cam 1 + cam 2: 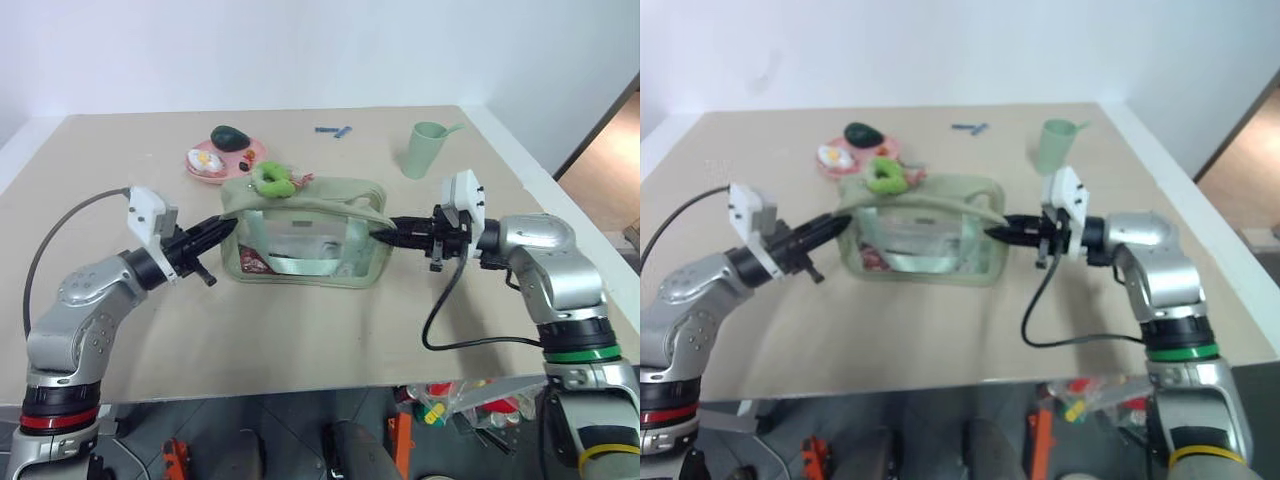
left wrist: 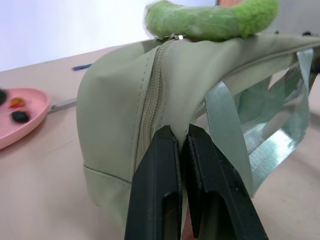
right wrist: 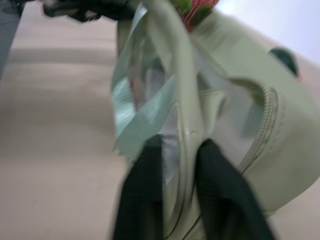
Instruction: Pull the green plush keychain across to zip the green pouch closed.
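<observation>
Plainly, left claw [image 2: 181, 150] pinches the green pouch [image 1: 300, 240] end — right claw [image 3: 187, 165] parted, blurred, astride its edge

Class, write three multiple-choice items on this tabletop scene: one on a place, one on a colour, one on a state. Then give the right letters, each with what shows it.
1. Where is the green plush keychain?
A. on top of the green pouch, near the end by the left pincer
B. inside the cup
C. on the pink plate

2. What colour is the cup?
A. red
B. pale green
C. black

3. How is the left pincer?
A. wide open, away from the pouch
B. shut on the pouch's fabric at its end
C. holding the cup

Answers:
1 A: the fuzzy ring sits at the zipper on the pouch's top, towards the left pincer's end.
2 B: the cup near the table's far right corner is pale green.
3 B: in the left wrist view its two black fingers press together with pouch fabric pinched between them.
</observation>
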